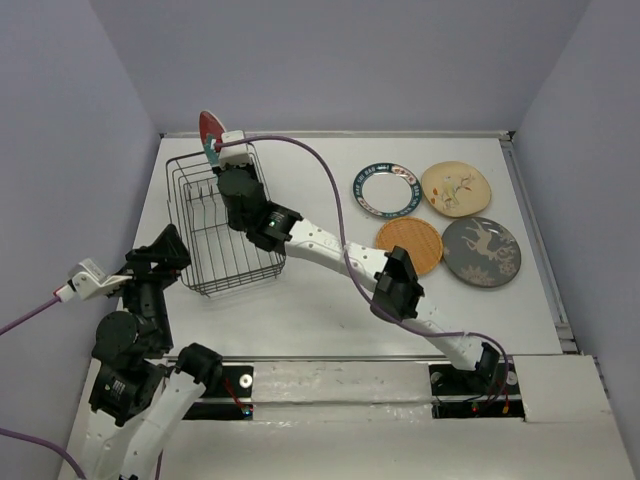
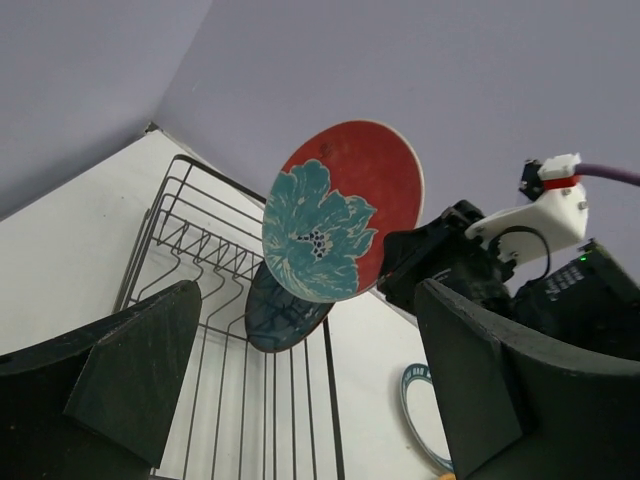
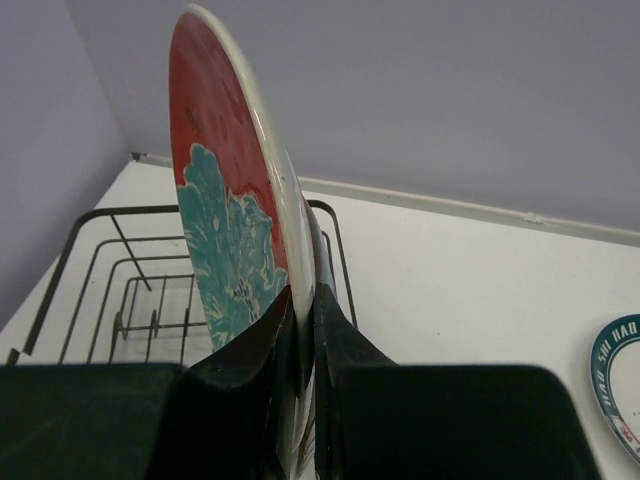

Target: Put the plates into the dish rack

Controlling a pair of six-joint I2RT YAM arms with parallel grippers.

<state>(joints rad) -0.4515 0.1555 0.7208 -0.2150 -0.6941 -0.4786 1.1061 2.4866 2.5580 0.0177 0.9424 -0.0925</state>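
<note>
While the right gripper [image 3: 303, 300] pinches the red-and-teal plate [image 3: 225, 200] by its rim, upright over the rack's [image 1: 228, 286] 12 o'clock end, the left gripper [image 2: 305, 370] gapes wide at the rack's 8 o'clock. One dark plate [image 2: 280, 312] stands in the rack.

White table [image 1: 320, 300], dark wire dish rack [image 1: 237, 283] standing at ten o'clock, four plates flat around two o'clock: white plate with dark patterned rim [image 1: 386, 190], cream floral plate [image 1: 455, 188], orange woven-look plate [image 1: 409, 246], grey deer plate [image 1: 481, 251]
</note>
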